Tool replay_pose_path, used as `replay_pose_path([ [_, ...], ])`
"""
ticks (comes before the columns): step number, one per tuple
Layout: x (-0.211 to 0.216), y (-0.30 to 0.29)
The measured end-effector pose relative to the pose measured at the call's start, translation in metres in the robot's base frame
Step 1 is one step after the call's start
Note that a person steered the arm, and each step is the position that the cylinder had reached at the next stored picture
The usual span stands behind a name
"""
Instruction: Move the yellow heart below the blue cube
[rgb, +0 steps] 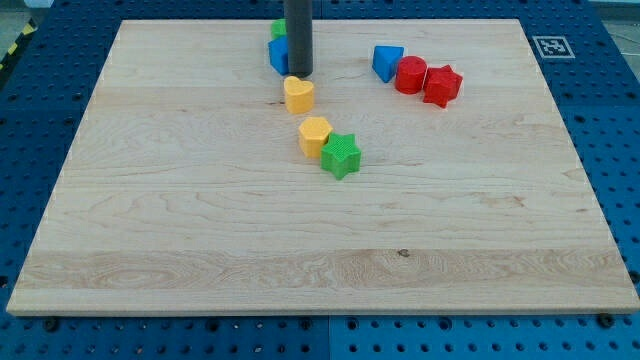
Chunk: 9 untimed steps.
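Yellow heart-shaped plastic block (298, 93) sits on the pale wooden counter (180, 220) toward the view's top, just below the blue plastic cube (278, 54) and a little to its right. From the view's left: a green block (277, 28), its shape unclear, peeks out behind the blue cube; my tip (300, 75) stands just right of the cube and right above the heart, seemingly touching or nearly so. There is no pincer on this rod, so nothing opens or closes.

Further down lie a yellow hexagon-like block (314, 134) and a green star (341, 155), touching. To the right cluster a blue triangular block (387, 62), a red cylinder (410, 75) and a red star (441, 85).

The heart looks light, rigid and smooth-bottomed, so it should slide readily yet may spin if nudged off-centre. It cannot be gripped; I judge pushing squarely against its flat lobed side is best.
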<state>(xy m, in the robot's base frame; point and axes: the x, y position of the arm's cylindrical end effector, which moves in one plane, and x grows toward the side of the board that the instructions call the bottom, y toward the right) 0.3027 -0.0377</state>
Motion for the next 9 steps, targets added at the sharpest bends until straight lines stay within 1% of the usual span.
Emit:
replay_pose_path([
  [2, 0.000, -0.031],
  [3, 0.007, -0.014],
  [4, 0.010, 0.028],
  [5, 0.017, 0.012],
  [6, 0.018, -0.021],
  [7, 0.046, -0.029],
  [8, 0.084, -0.011],
  [9, 0.088, 0.018],
])
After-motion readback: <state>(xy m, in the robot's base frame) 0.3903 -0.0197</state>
